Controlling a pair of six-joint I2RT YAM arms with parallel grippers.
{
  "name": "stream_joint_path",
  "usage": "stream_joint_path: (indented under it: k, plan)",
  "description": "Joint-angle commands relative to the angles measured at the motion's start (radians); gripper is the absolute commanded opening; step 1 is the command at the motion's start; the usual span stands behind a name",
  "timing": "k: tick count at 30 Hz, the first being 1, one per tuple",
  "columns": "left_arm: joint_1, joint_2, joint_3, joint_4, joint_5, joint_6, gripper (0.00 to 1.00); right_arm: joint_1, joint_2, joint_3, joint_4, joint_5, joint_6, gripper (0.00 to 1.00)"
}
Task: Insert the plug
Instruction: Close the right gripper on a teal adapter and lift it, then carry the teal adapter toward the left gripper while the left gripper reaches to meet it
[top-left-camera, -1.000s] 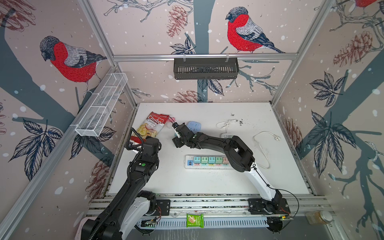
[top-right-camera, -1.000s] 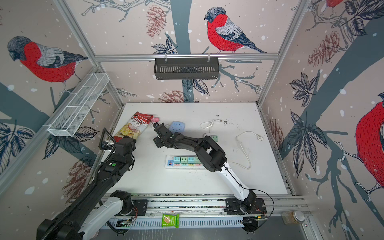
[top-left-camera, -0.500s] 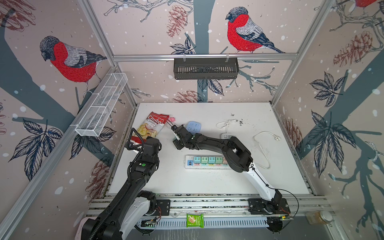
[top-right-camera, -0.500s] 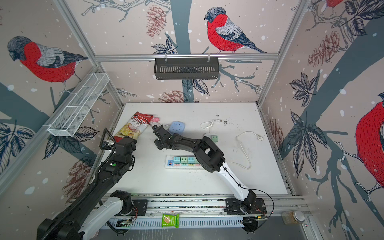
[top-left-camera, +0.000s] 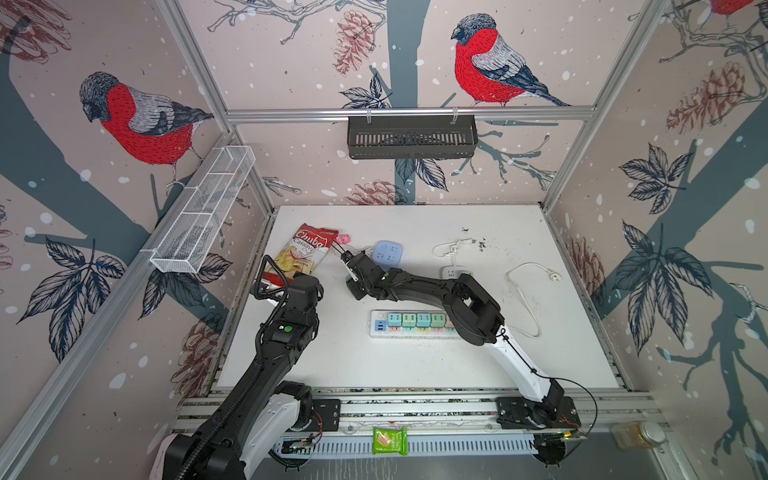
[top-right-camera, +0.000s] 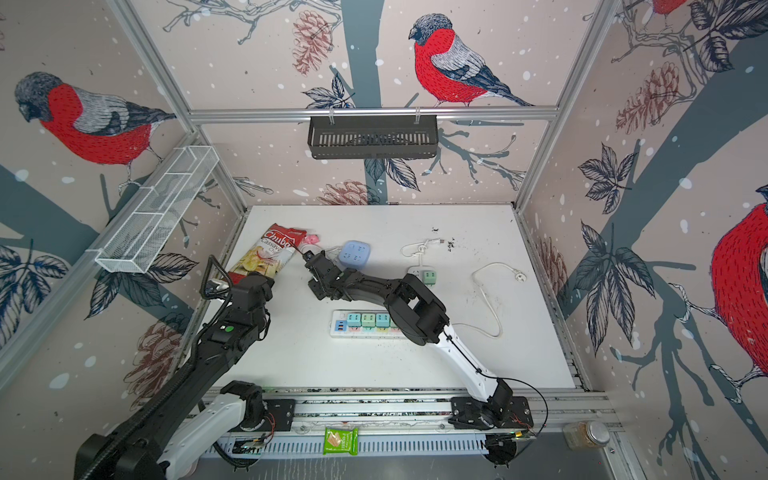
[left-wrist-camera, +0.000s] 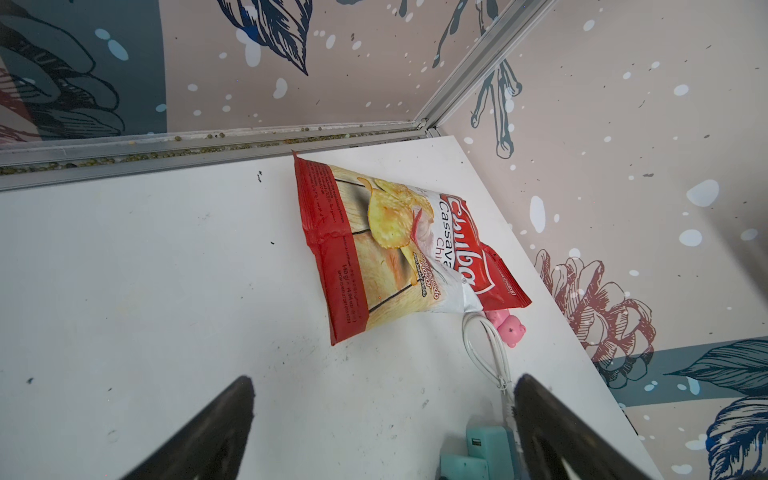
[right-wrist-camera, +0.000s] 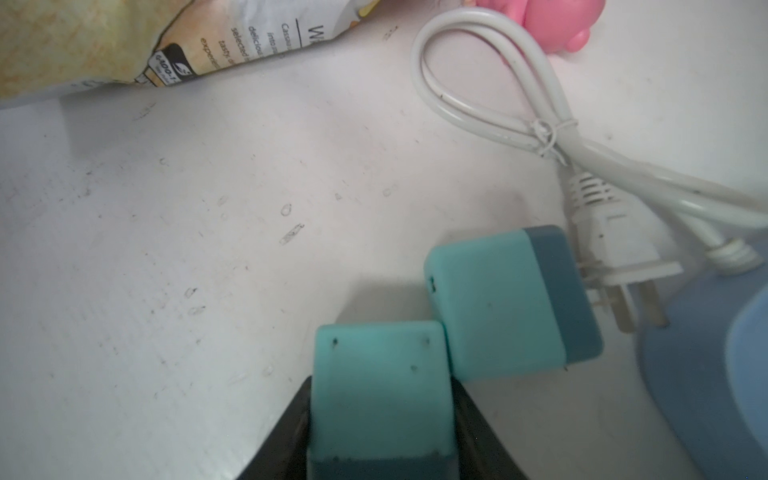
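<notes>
**Q:** The right arm reaches across the middle to the far-left part of the counter. Why there?

**A:** The teal plug is there, near the chips bag and just beside the blue socket cube. In the right wrist view the right jaws flank its two flat sides and look pressed against them. They are closed on the plug, with the gap set by its width. Both top views hide the plug under the wrist.

**Q:** Is it lifted?

**A:** Cannot tell. It is low, on the counter or just above it.

**Q:** Why grip the flat sides?

**A:** Judgement: parallel faces give a square hold, so the plug should not twist when pushed in. Its prongs are not visible.

**Q:** What are its neighbours?

**A:** A second teal plug lies on its side and appears to touch its corner. Beyond that is a white corded plug with bare prongs and a looped, tied cable. Risk: a lift may drag the second plug along.

**Q:** And the left jaws?

**A:** Wide open and holding nothing, above bare counter near the bag. The left arm is at the left edge. Judgement: that leaves the working area free.

**Q:** Where does the plug go?

**A:** Not stated.
- The power strip lies mid-counter with a row of teal plugs seated. Its right end is hidden by the arm.
- The cube's top sockets are free and nearer.
- Either one calls for a lift, prongs turned down, and a straight push.
</notes>
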Motion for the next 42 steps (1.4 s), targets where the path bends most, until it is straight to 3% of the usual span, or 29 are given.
stream_joint_path:
  k: [1, 7, 12, 14, 16, 20, 28, 33, 35, 37, 42]
  plan:
    - [0.002, 0.004, 0.003, 0.025, -0.01, 0.006, 0.97, 0.001, -0.011, -0.001, -0.037, -0.015, -0.003, 0.36]
    - [0.003, 0.004, 0.0, 0.057, 0.014, 0.059, 0.97, 0.002, -0.129, -0.092, 0.023, -0.043, -0.01, 0.29]
    - [0.003, -0.008, -0.025, 0.164, 0.11, 0.193, 0.97, -0.002, -0.302, -0.252, 0.125, -0.038, -0.024, 0.25]
    - [0.003, -0.015, -0.042, 0.245, 0.208, 0.288, 0.97, -0.01, -0.385, -0.34, 0.182, -0.037, -0.031, 0.23]
    - [0.001, -0.021, -0.068, 0.36, 0.375, 0.401, 0.97, -0.025, -0.463, -0.427, 0.24, -0.04, -0.033, 0.21]
    - [-0.024, -0.018, -0.123, 0.564, 0.579, 0.494, 0.97, -0.066, -0.625, -0.625, 0.385, -0.026, -0.048, 0.17]
    - [-0.168, 0.144, 0.003, 0.547, 0.652, 0.615, 0.97, -0.116, -0.967, -1.019, 0.678, 0.044, -0.129, 0.1]
    - [-0.285, 0.154, 0.034, 0.568, 0.664, 0.707, 0.97, -0.128, -1.206, -1.292, 0.925, 0.112, -0.218, 0.07]
    - [-0.331, 0.154, 0.041, 0.593, 0.696, 0.757, 0.89, -0.145, -1.301, -1.397, 1.029, 0.133, -0.247, 0.05]
    - [-0.357, 0.165, 0.044, 0.629, 0.78, 0.789, 0.78, -0.186, -1.369, -1.476, 1.078, 0.054, -0.299, 0.04]
    - [-0.425, 0.219, 0.104, 0.608, 0.865, 0.822, 0.68, -0.24, -1.463, -1.606, 1.213, 0.029, -0.32, 0.03]
